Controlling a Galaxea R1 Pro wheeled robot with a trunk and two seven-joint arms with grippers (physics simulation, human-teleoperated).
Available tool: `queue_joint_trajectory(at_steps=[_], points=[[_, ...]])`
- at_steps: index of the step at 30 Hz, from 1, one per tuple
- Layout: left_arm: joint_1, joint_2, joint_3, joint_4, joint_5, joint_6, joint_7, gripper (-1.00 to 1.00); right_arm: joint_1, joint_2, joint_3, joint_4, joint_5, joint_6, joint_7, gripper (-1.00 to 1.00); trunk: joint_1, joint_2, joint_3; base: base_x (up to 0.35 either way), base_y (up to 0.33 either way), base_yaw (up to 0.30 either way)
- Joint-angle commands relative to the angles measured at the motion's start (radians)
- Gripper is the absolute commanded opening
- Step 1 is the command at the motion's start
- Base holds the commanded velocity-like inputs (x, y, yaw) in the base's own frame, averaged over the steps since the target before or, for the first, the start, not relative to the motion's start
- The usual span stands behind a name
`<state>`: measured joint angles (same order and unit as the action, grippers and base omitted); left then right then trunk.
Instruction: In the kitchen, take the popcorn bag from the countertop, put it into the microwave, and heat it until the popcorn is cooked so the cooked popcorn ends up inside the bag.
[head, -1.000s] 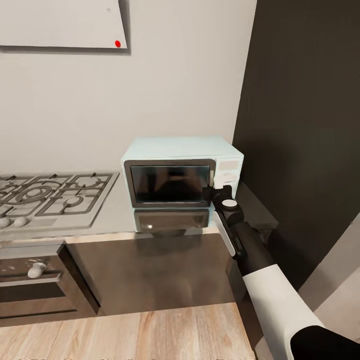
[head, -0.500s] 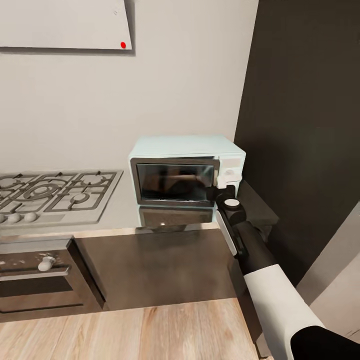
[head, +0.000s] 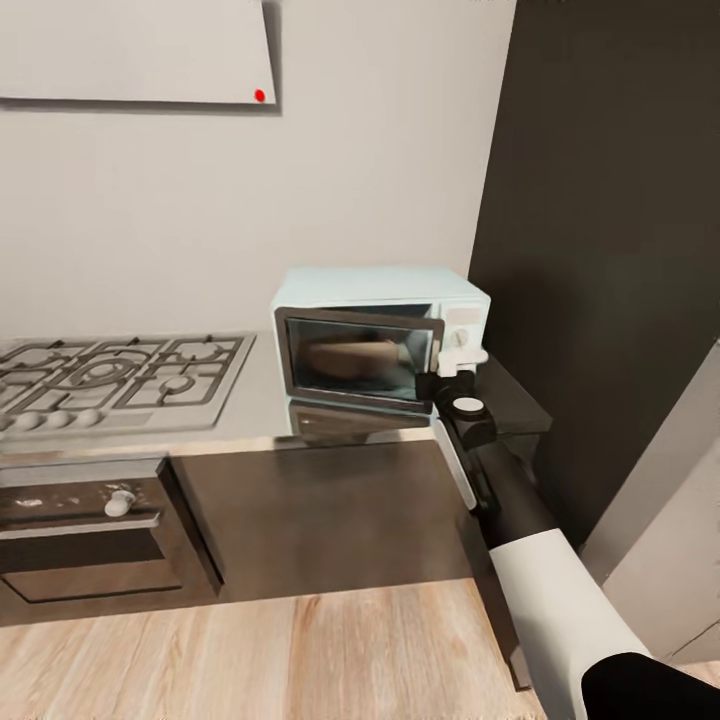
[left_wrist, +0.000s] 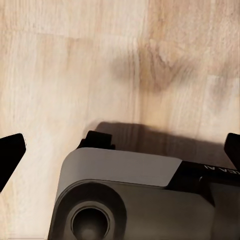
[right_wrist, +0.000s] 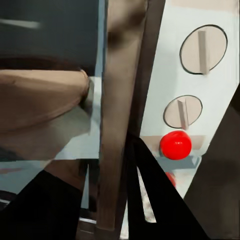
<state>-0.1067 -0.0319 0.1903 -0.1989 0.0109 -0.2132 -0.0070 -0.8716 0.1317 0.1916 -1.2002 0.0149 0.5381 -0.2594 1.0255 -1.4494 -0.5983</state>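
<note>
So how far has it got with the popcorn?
The popcorn bag is not in the microwave yet. The right gripper is at the free edge of the door, which stands partly ajar. Whether its fingers are open is unclear. Left to do: put the bag in, get the door shut and run the heating; a red button sits below the knobs.

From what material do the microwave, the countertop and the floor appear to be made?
The microwave looks like pale blue painted metal or plastic, smooth and matte, with a dark-framed glass door showing a brown turntable behind it. The countertop seems polished grey stone, since it mirrors the microwave's front. The floor appears to be light wood planks with visible grain.
</note>
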Motion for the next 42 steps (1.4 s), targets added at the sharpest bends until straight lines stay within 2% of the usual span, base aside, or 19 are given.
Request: queue_joint_trajectory(at_steps=[1, 41, 42], points=[[-0.001, 0.0, 0.003, 0.001, 0.001, -0.003, -0.001, 1.0, -0.001, 0.0, 0.054, -0.001, -0.016, 0.001, -0.011, -1.0, -0.001, -0.001, -0.001, -0.266, 0.116, 0.0], [-0.001, 0.0, 0.003, 0.001, 0.001, -0.003, -0.001, 1.0, 0.0, 0.0, 0.054, -0.003, -0.016, 0.001, -0.009, -1.0, -0.001, -0.001, -0.001, -0.055, 0.022, 0.0], [-0.001, 0.0, 0.003, 0.001, 0.001, -0.003, -0.001, 1.0, 0.001, 0.0, 0.054, -0.004, -0.016, 0.0, -0.009, 1.0, -0.001, -0.001, -0.001, 0.0, 0.0, 0.0]])
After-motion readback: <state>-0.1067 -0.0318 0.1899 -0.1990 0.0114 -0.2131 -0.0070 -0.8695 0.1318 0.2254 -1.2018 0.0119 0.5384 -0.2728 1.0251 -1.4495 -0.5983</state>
